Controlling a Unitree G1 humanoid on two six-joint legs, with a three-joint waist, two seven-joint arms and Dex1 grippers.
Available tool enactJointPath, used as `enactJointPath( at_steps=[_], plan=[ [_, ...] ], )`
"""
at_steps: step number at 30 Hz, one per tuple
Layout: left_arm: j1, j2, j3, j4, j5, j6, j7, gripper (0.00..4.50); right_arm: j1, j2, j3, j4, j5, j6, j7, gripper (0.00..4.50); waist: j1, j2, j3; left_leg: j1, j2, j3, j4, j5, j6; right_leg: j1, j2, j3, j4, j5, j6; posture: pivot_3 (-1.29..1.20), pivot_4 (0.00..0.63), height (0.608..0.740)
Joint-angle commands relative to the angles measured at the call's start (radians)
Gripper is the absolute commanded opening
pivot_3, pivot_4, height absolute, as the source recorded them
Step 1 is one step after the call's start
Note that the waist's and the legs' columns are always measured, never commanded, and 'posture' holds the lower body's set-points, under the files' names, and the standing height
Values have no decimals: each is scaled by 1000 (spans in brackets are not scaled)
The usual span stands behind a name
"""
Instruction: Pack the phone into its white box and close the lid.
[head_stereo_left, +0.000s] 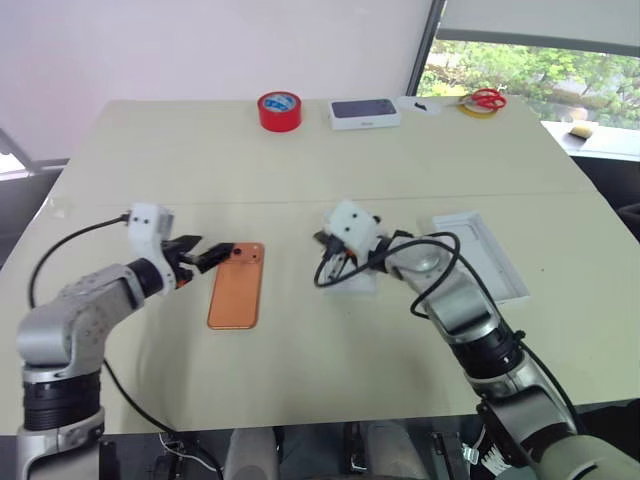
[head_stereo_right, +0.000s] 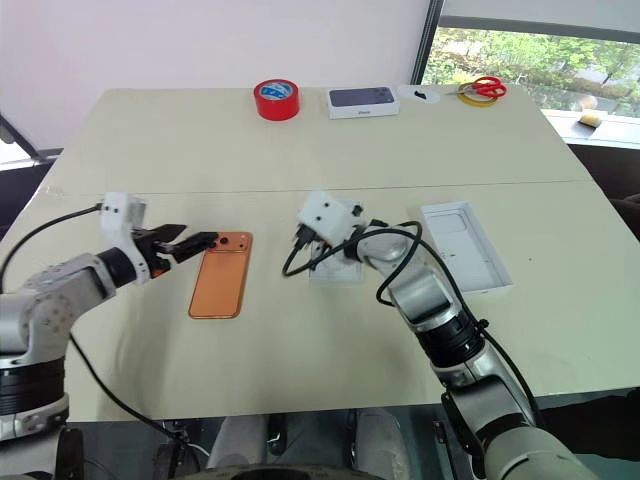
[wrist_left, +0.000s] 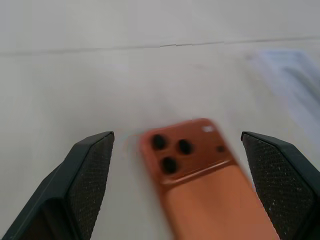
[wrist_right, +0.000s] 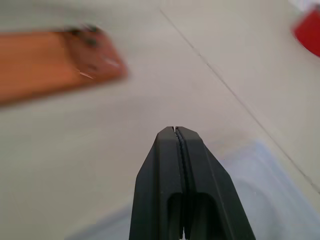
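I had the left gripper (head_stereo_left: 207, 258) spread wide just left of the phone's (head_stereo_left: 237, 286) far camera end, its length running near-to-far, while the right gripper (wrist_right: 178, 131) was pressed together farther off.

The phone (head_stereo_left: 236, 285) lies on the worktop (head_stereo_left: 300, 160) toward its left edge. The white box (head_stereo_left: 355, 280) sits right of it, mid-worktop. The lid (head_stereo_left: 480, 255) lies toward the right edge. A tape roll (head_stereo_left: 280, 110) stands by the far edge.
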Motion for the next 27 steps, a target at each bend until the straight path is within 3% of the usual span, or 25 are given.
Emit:
enactJointPath(
  at_steps=[1, 9, 18, 27],
  plan=[
    [-11, 8, 70, -2, -58, 158, 49, 4275, -8, 1, 66, -32, -4, 17, 40, 9, 4, 0, 0, 0, 0, 0, 0, 0, 0, 0, 0, 0, 0, 0, 0, 0, 150, 730],
    [-29, -21, 106, -37, -163, 493, 55, 4275, -60, 9, 215, 77, -78, -14, 83, 9, 1, -1, -1, 0, 0, 0, 0, 0, 0, 0, 0, 0, 0, 0, 0, 0, 150, 730],
    [21, -101, 10, -63, -325, 502, 140, 4275, -69, 38, 243, 110, -113, -42, 94, 9, 4, 1, -3, 5, -1, 0, -1, 0, 0, 5, -2, 0, 0, 0, 0, 0, 150, 730],
    [-12, -234, 26, -33, -489, 502, 295, 4275, -58, 53, 234, 116, -137, -44, 88, 9, 23, 2, -4, 12, -3, 0, -1, -1, 1, 12, -5, 0, -2, 0, 0, 0, 150, 730]
  ],
)
